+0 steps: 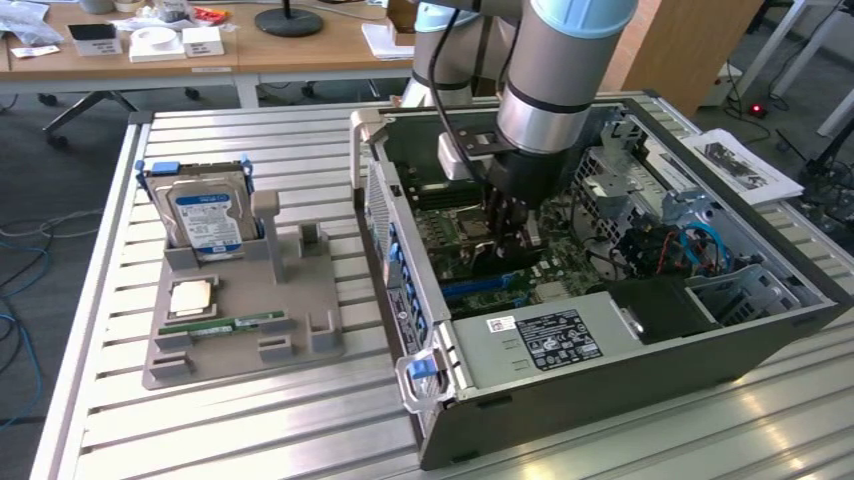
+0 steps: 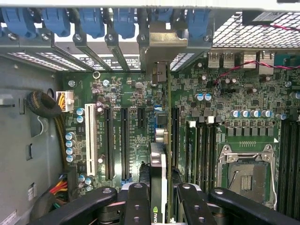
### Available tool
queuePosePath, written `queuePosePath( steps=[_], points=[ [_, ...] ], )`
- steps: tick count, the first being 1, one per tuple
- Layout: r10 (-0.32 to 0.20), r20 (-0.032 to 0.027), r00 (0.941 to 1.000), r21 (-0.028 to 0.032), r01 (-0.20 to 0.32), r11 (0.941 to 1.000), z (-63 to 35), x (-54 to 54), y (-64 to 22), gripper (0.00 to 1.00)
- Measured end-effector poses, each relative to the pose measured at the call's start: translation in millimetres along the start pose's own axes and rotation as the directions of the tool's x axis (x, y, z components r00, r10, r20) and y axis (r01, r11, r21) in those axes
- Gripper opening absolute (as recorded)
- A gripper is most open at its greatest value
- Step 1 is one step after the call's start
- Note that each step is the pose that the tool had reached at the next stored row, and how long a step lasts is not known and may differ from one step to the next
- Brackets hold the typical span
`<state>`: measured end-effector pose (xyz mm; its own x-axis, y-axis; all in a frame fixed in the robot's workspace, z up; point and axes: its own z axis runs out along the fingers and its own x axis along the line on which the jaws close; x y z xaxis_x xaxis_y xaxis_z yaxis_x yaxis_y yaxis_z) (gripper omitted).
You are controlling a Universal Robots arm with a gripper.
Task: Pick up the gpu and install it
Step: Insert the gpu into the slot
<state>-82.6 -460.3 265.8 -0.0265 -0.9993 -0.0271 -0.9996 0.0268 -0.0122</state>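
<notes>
Starting at the exterior view's left, I see the grey tray (image 1: 314, 330) sitting on the worktop (image 1: 267, 420). The hard drive (image 1: 207, 220) stands up in it. A square chip (image 1: 191, 297) and the thin memory stick (image 1: 220, 325) lie flat just beside it. They are well away from my work, so they do not bother me.

Next comes the open computer case (image 1: 627, 350). It lies on its side so I can reach in from above. My arm (image 1: 561, 70) goes straight down into it.

The jaws are closed on the gpu (image 2: 159, 168), one on each flat side. The card is held on its edge, so its bottom edge can point down at the green board (image 2: 131, 93). Its silver end bracket (image 2: 159, 51) is up against the back wall, near the blue clips (image 2: 91, 21). That is the opening where such a plate fits. I think the card is lined up over a slot, but I cannot tell if it touches it.

The room is tight. Long black slots (image 2: 125, 140) and a white slot (image 2: 89, 140) run beside the card. A fat bunch of wires (image 2: 44, 105) curls at the edge of the board, and the chip socket (image 2: 243, 173) sits on the other side.

At the exterior view's right, some papers (image 1: 747, 165) lie outside the case.
</notes>
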Motion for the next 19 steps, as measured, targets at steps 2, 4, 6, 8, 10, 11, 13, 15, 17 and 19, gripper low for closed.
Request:
queuePosePath(
  steps=[2, 4, 6, 8, 10, 11, 13, 15, 17, 19],
  points=[
    [0.000, 0.0000, 1.0000, 0.0000, 0.000, 1.0000, 0.0, 0.0, 0.7, 0.27],
    [0.000, -0.0001, 1.0000, -0.0001, 0.000, 1.0000, 0.0, 0.3, 0.9, 0.27],
    [0.000, -0.0001, 1.0000, -0.0001, 0.000, 1.0000, 0.0, 1.1, 1.0, 0.27],
    [0.000, 0.0000, 1.0000, -0.0001, 0.000, 1.0000, 0.0, 1.3, 1.0, 0.27],
    [0.000, 0.0000, 1.0000, 0.0000, 0.000, 1.0000, 0.0, 1.3, 1.0, 0.27],
    [0.000, 0.0000, 1.0000, 0.0000, 0.000, 1.0000, 0.0, 1.3, 1.2, 0.27],
    [0.000, 0.0000, 1.0000, 0.0000, 0.000, 1.0000, 0.0, 1.4, 2.4, 0.27],
    [0.000, 0.0000, 1.0000, -0.0001, 0.000, 1.0000, 0.0, 1.4, 3.6, 0.27],
    [0.000, 0.0000, 1.0000, -0.0001, 0.000, 1.0000, 0.0, 1.4, 3.7, 0.27],
    [0.000, -0.0001, 1.0000, -0.0001, 0.000, 1.0000, 0.1, 1.4, 3.7, 0.27]
  ],
)
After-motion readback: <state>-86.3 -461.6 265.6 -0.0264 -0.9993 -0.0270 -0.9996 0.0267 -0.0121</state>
